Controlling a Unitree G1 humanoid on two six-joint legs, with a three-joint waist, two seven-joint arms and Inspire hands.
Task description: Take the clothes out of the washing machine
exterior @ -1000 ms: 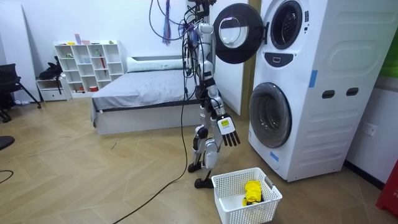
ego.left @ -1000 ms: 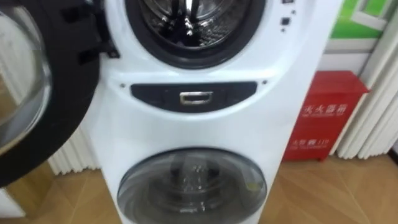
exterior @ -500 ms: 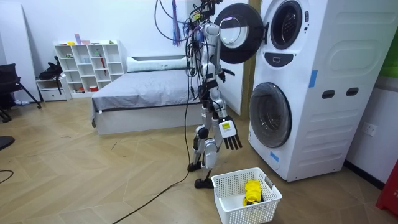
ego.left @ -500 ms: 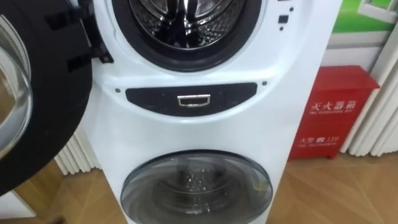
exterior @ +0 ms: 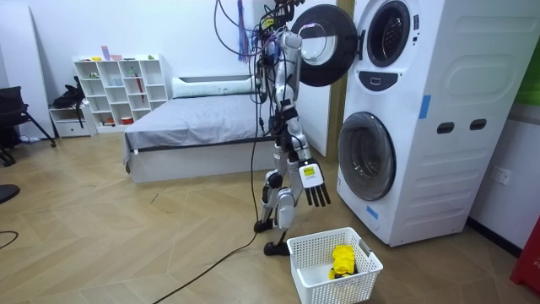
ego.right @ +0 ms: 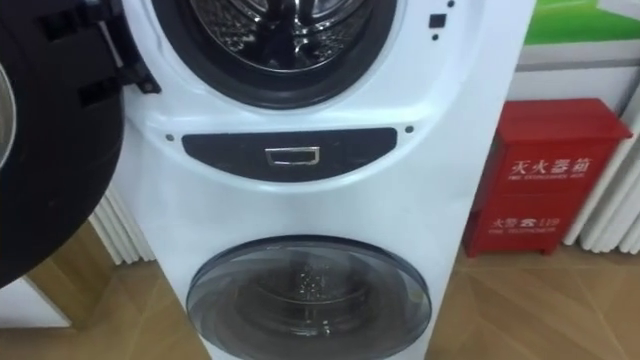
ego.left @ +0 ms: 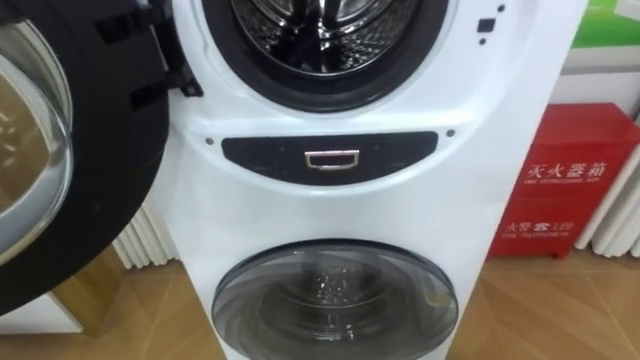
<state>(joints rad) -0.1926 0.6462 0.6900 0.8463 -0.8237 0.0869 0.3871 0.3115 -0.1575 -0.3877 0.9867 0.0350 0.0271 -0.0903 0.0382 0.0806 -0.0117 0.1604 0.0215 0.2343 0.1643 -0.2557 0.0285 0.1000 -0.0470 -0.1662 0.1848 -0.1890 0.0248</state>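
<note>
As the robot leans nearer the washer [exterior: 439,93], its right hand [exterior: 312,181] hangs open, empty; yellow cloth [exterior: 342,260] lies in the basket [exterior: 316,247] below it, and the drum [ego.left: 325,25] above looks bare, so probably little is left to pick.

A wooden plank floor [exterior: 126,245] carries everything. The white washing machine stack [exterior: 439,127] stands on it at the room view's right. A red cabinet [ego.left: 570,180] sits on the floor just beside the stack, against the wall. A white plastic laundry basket [exterior: 325,289] rests on the boards in front of the stack, near the robot's feet. Farther back a low bed [exterior: 194,127] stands on the floor, a white cube shelf [exterior: 118,89] stands by the far wall, and a black office chair [exterior: 13,118] is at the room view's left edge.
</note>
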